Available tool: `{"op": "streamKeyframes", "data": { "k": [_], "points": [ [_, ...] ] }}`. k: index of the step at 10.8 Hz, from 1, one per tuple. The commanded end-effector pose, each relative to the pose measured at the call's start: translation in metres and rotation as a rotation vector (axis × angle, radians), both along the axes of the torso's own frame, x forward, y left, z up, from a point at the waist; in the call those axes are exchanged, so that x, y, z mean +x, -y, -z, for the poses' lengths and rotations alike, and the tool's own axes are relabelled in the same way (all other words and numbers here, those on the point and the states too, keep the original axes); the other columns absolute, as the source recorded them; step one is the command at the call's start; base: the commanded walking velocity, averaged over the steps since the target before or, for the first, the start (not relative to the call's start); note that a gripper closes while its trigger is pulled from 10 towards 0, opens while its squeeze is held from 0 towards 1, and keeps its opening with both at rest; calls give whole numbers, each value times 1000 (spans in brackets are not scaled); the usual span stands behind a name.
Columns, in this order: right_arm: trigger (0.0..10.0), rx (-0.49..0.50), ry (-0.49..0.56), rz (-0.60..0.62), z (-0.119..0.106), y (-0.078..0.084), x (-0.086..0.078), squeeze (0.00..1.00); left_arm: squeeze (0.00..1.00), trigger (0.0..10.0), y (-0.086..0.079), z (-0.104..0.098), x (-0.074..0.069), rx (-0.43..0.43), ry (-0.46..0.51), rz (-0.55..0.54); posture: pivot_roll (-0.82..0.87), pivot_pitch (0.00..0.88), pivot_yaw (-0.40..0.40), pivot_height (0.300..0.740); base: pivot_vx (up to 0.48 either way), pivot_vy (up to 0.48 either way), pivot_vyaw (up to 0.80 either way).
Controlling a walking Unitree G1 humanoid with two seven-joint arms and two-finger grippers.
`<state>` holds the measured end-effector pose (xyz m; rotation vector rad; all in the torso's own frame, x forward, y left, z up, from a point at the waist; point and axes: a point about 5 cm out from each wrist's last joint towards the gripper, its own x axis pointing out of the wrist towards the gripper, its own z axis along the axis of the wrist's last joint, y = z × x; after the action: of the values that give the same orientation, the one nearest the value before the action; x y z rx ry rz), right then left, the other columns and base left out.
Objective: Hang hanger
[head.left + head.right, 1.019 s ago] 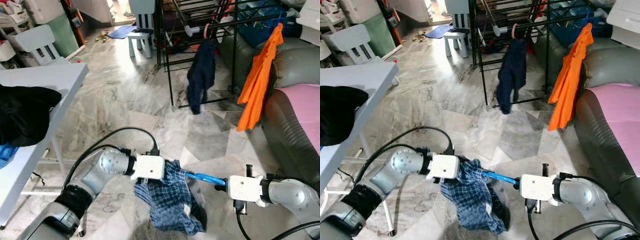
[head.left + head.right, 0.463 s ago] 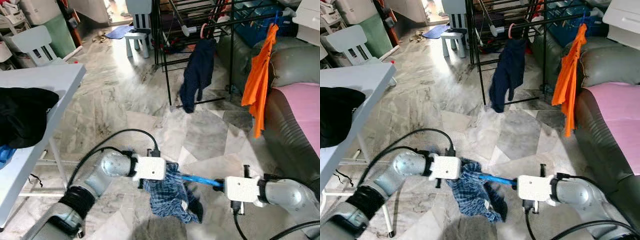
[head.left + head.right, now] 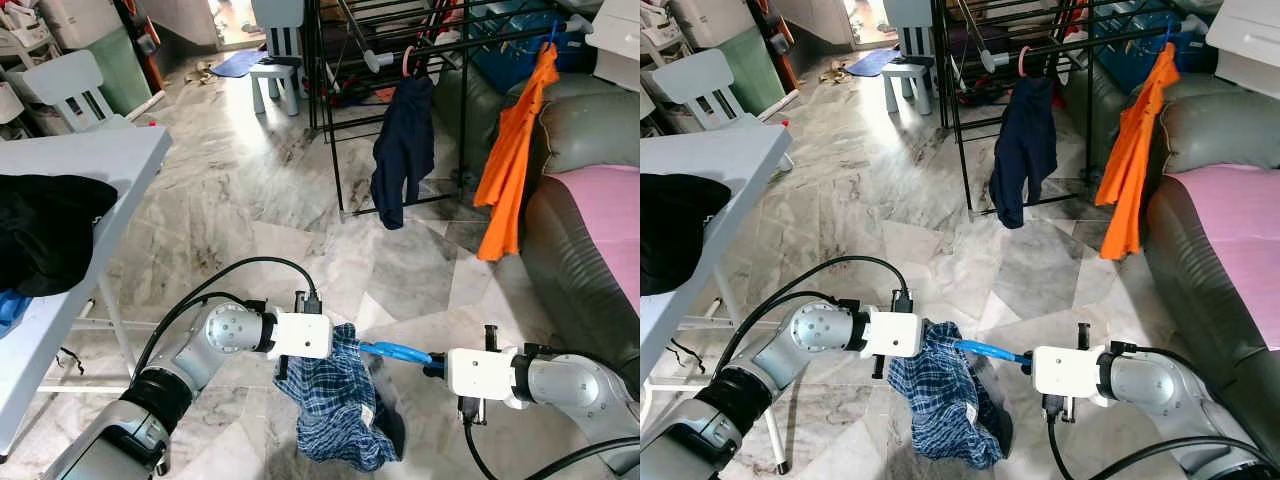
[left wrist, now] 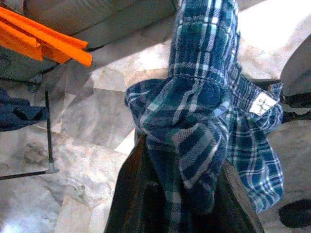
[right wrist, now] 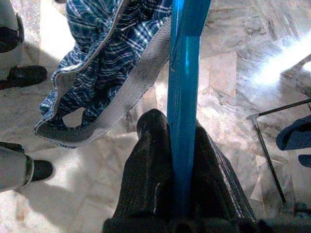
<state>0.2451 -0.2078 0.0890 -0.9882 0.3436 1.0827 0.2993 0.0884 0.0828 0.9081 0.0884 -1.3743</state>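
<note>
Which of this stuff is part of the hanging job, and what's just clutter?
In play: blue hanger in right pincer; plaid shorts in left pincer; drying rack.
Clutter: orange garment, navy garment, black clothes, white chair, sofa.
</note>
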Motion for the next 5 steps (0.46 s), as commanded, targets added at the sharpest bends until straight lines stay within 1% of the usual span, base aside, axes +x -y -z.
{"op": "streamKeyframes", "data": {
  "k": [1,3,5],
  "points": [
    [10000,17,17,-61,-2,-10,-1,0,0,0,-5,0,3,12,9,-22,-164,66,124,740,0,0,0],
    [10000,19,19,-60,-2,-11,0,0,0,0,-7,2,3,14,10,-23,-162,67,125,740,0,0,0],
    [10000,23,16,-57,-1,-11,1,0,0,0,-4,3,1,-19,12,-22,-160,71,125,740,0,0,0]
  ]
}}
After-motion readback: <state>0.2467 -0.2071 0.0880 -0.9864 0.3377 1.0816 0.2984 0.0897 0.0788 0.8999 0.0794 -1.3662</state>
